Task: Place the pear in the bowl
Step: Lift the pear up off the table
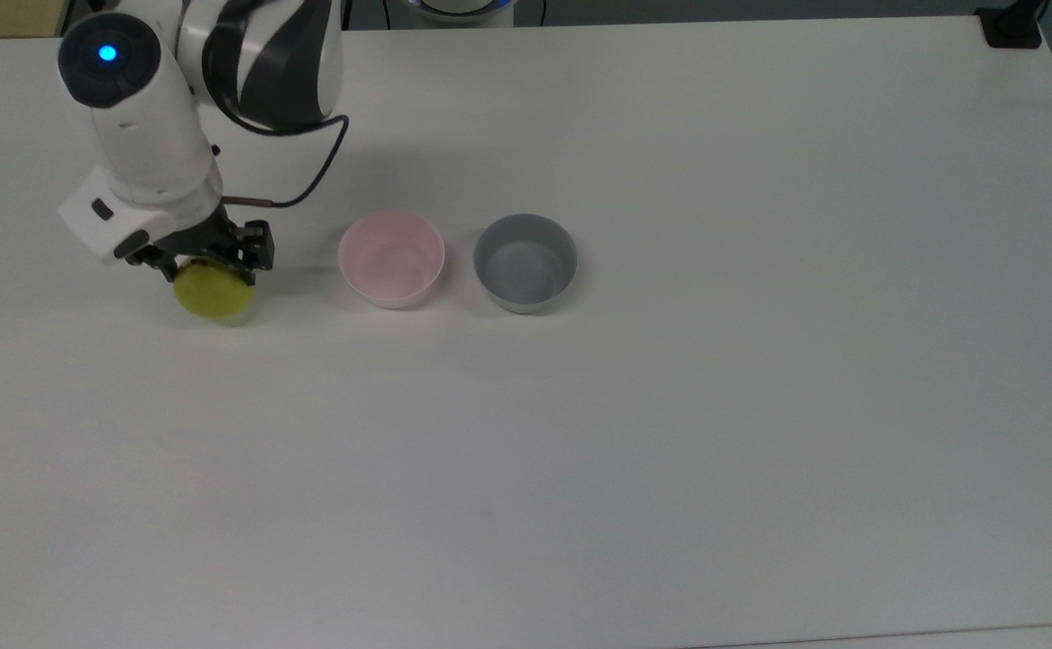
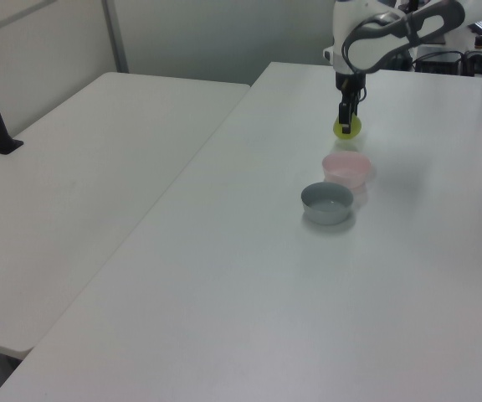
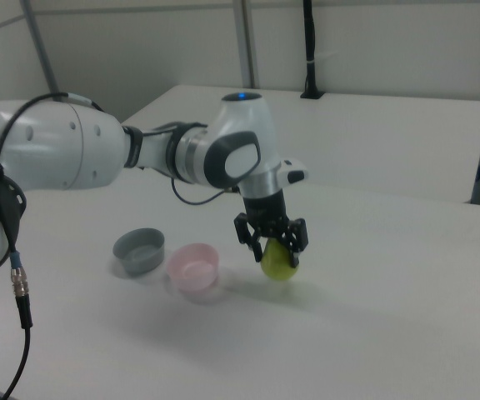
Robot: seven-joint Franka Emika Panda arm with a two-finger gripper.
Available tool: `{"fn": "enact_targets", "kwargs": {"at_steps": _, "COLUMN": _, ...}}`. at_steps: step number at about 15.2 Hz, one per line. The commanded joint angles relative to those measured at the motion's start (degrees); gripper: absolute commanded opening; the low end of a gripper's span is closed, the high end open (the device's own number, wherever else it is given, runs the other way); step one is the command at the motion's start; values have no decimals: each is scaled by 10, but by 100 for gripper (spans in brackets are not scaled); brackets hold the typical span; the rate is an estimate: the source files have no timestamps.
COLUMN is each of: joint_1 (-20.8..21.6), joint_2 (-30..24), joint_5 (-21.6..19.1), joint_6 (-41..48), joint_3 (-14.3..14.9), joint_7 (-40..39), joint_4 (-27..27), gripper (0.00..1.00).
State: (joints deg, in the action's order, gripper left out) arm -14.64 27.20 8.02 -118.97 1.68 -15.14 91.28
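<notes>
Now your gripper (image 1: 205, 259) jaws clamped on pear (image 1: 213, 292), lifted off table (image 1: 670, 406), beside pink bowl (image 1: 391, 258)

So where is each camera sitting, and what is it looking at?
Top view: high above, looking down on the white table; arm and gripper show at the top view's left.
Left view: beyond the grey bowl, looking along the table toward the arm.
Right view: low at the table's side, close to the arm gripping the pear.
All three share the pear, the pink bowl and the grey bowl.
</notes>
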Motion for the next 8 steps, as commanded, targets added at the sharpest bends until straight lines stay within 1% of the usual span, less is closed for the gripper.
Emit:
{"fn": "enact_targets", "kwargs": {"at_steps": 1, "joint_1": 4, "joint_2": -28, "joint_5": 1, "joint_6": 96, "joint_3": 2, "joint_7": -6, "joint_4": -55, "gripper": 43}}
{"fn": "enact_targets", "kwargs": {"at_steps": 3, "joint_1": 5, "joint_2": -40, "joint_5": -1, "joint_6": 136, "joint_3": 2, "joint_7": -4, "joint_4": -80, "gripper": 43}}
{"fn": "enact_targets", "kwargs": {"at_steps": 6, "joint_1": 8, "joint_2": -71, "joint_5": 0, "joint_6": 157, "joint_3": -1, "joint_7": -1, "joint_4": -80, "gripper": 43}}
{"fn": "enact_targets", "kwargs": {"at_steps": 8, "joint_1": 17, "joint_2": -83, "joint_5": 0, "joint_6": 173, "joint_3": -1, "joint_7": -1, "joint_4": -74, "gripper": 43}}
